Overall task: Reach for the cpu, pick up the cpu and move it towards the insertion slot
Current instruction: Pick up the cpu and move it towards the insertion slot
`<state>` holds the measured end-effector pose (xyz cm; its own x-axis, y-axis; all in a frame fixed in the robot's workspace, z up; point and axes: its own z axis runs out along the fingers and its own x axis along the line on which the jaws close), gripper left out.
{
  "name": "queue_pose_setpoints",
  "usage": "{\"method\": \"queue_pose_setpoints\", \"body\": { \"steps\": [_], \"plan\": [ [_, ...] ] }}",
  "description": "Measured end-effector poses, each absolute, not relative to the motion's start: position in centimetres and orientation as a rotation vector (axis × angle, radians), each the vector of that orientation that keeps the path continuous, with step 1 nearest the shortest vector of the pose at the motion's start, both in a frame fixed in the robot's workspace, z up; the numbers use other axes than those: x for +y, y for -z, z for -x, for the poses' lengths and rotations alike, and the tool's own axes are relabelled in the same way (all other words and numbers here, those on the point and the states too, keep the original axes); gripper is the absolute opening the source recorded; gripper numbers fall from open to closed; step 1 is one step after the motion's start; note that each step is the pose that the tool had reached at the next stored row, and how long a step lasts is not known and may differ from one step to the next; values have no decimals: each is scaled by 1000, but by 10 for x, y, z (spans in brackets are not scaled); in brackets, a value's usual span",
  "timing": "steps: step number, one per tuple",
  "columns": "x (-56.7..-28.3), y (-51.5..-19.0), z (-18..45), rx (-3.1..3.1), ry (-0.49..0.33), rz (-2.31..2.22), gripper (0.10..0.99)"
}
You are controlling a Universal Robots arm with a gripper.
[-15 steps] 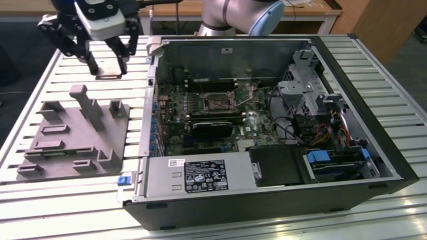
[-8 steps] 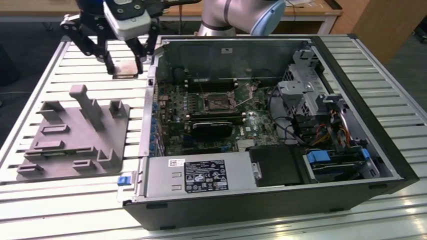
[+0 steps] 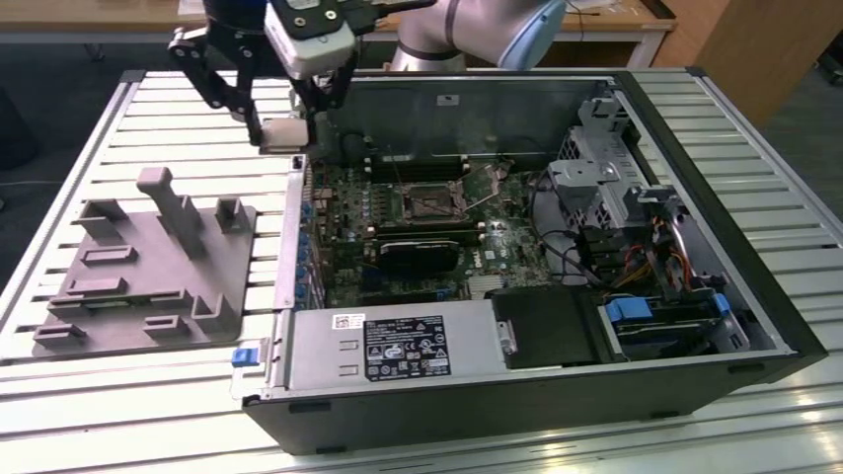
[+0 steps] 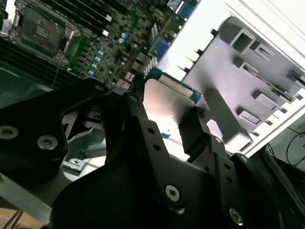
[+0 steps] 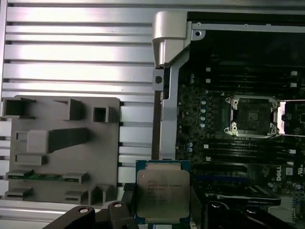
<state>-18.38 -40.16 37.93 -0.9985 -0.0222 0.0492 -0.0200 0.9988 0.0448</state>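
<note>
My gripper (image 3: 283, 136) is shut on the cpu (image 3: 282, 132), a small silvery square chip held in the air over the computer case's far corner, on the exterior view's left. The first wrist view shows the cpu (image 5: 159, 191) face-on between the black fingers (image 5: 127, 200), and the second wrist view shows the cpu (image 4: 164, 102) pinched at two opposite edges by the gripper (image 4: 167, 112). The insertion slot (image 3: 431, 202) is a silver-framed socket on the motherboard, open with its lever raised. It appears in both wrist views (image 5: 251, 116) (image 4: 40, 31), well apart from the chip.
A grey fixture block (image 3: 145, 267) (image 5: 62, 148) lies on the slatted table beside the open case (image 3: 737, 257). Inside are a black heatsink (image 3: 415, 252), a power supply (image 3: 395, 346), drive cages and cables (image 3: 633, 247). The case's metal wall (image 5: 164, 52) stands between chip and board.
</note>
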Motion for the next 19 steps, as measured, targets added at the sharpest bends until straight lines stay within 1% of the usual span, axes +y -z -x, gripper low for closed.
{"method": "queue_pose_setpoints", "body": {
  "steps": [19],
  "plan": [
    [-402,-379,104,-3066,68,-32,541]
  ]
}}
